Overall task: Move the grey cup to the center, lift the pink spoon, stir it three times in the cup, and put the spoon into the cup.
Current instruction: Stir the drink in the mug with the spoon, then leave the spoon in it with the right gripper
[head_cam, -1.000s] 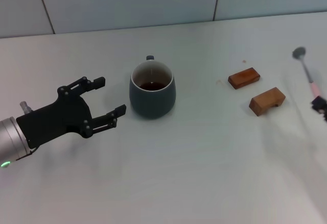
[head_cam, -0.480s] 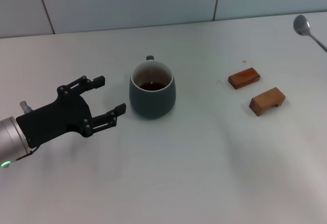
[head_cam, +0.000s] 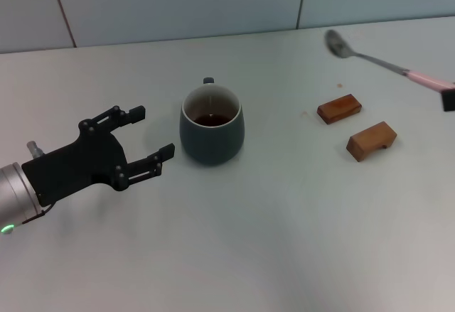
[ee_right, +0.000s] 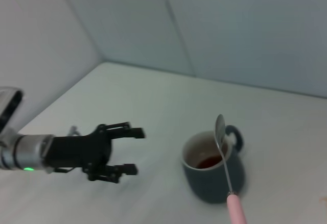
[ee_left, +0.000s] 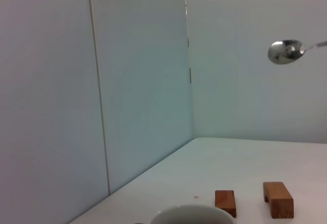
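Observation:
The grey cup [head_cam: 211,136] stands upright near the table's middle with dark liquid inside, its handle turned toward the wall. Just left of it my left gripper [head_cam: 153,132] hovers open and empty, apart from the cup. The pink spoon [head_cam: 377,60] hangs in the air at the right, above the wooden blocks, its silver bowl pointing toward the cup. My right gripper [head_cam: 448,99] shows only at the right edge, shut on the spoon's pink handle. In the right wrist view the spoon [ee_right: 225,157] lines up over the cup [ee_right: 212,175], with the left gripper [ee_right: 135,150] beyond.
Two brown wooden blocks [head_cam: 339,109] [head_cam: 372,140] lie to the right of the cup, below the spoon. A tiled wall [head_cam: 178,3] bounds the table at the back. White tabletop [head_cam: 284,241] stretches in front of the cup.
The spoon has swung from the far right edge up and then leftward over the blocks, toward the cup. The left arm and the cup have stayed put.

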Robot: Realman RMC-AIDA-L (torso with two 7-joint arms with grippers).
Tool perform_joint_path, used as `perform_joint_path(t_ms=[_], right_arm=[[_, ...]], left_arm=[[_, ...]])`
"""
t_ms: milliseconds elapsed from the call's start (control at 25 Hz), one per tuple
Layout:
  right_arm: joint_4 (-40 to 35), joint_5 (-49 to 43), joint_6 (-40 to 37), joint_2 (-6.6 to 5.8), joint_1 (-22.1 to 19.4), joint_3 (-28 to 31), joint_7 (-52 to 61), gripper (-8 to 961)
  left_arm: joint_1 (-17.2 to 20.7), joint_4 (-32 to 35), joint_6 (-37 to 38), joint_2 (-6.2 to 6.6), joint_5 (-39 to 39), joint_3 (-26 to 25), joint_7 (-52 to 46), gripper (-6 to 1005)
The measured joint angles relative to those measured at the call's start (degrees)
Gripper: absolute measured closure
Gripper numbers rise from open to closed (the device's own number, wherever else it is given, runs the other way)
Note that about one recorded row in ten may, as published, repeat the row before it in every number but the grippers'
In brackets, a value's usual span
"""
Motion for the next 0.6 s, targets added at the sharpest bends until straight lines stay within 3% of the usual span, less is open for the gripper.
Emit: perform_joint_path(t_ms=[200,560,600], right_arm=[[1.93,-3.77,-1.3,-3.46,8.56,-4.07,9.98,828],[13.33,-18.74,-1.54,-6.05,21.47,-9.03,11.26,828],[16.92,-20.18,-1.55,-6.91,23.93,-10.23,11.22,828]], left_arm=[[0.02,0.13,-0.03,0.06,0.0,0.21,-0.11,180],[0.02,0.33,-0.01,0.1,0.0,0.29,-0.81,180],[0.02,0.34,-0.01,0.12,-0.01,0.29,-1.02,180]])
